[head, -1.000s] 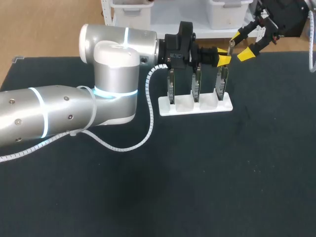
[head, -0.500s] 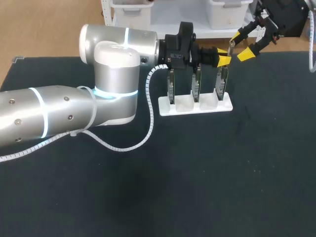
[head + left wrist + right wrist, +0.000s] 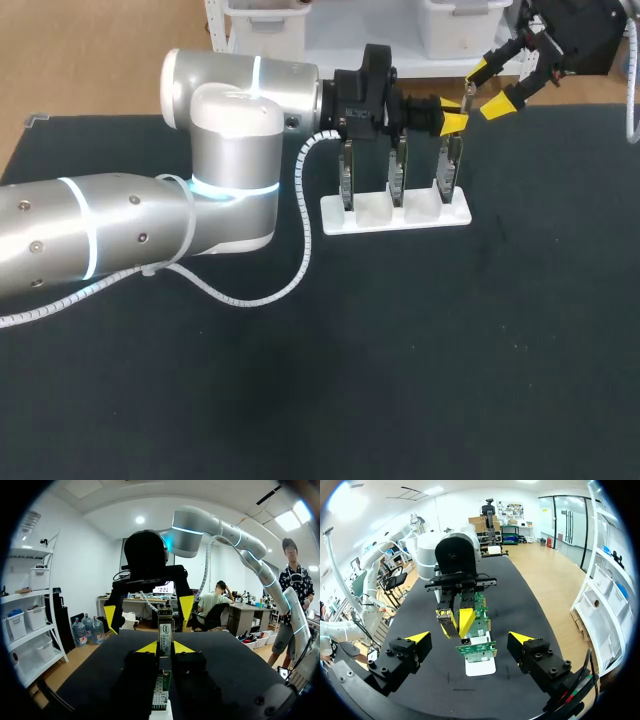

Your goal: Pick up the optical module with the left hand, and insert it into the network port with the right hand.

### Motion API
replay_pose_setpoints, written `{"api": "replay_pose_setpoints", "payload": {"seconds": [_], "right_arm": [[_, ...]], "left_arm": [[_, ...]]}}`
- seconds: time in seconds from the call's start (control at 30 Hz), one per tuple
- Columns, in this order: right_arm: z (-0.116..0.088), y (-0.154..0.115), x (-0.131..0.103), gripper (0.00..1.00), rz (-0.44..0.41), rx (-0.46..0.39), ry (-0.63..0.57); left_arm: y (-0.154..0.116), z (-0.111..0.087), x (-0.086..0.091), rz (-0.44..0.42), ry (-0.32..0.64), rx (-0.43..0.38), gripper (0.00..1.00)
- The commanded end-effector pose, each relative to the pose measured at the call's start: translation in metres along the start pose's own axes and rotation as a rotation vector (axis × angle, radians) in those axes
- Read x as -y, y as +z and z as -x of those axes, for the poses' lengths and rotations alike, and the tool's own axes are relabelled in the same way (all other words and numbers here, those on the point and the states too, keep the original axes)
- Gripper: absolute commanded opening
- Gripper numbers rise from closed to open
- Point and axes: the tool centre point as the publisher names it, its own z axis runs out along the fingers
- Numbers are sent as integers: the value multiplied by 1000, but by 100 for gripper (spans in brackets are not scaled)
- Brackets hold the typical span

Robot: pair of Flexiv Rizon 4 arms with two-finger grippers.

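Head: left gripper (image 3: 453,122) pinches the module (image 3: 465,100) above the rightmost board (image 3: 449,165) in the rack (image 3: 395,217); right gripper (image 3: 493,88) is spread wide just beyond. Left wrist: module upright between clamped tips (boards (image 3: 161,700) beneath). Right wrist: board nearest, left gripper behind.

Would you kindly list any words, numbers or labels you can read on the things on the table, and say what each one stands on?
Only one word here can be quoted as it reads.
White label on the slim metal optical module, held in the left gripper: "intel"; the other print is too small and blurred to read.
Green circuit boards standing in the white rack: no legible markings.
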Motion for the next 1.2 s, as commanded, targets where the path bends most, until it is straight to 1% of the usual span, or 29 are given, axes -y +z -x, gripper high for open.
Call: {"api": "replay_pose_setpoints", "payload": {"seconds": [0.03,0.7,1.2], "right_arm": [[3,-2,-5,100,-25,-2,-5],[23,2,-28,100,11,18,-50],[31,9,-31,100,19,24,-62]], "left_arm": [[0,0,0,1,-1,-2,0],[0,0,0,1,-1,-2,0],[0,0,0,1,-1,-2,0]]}}
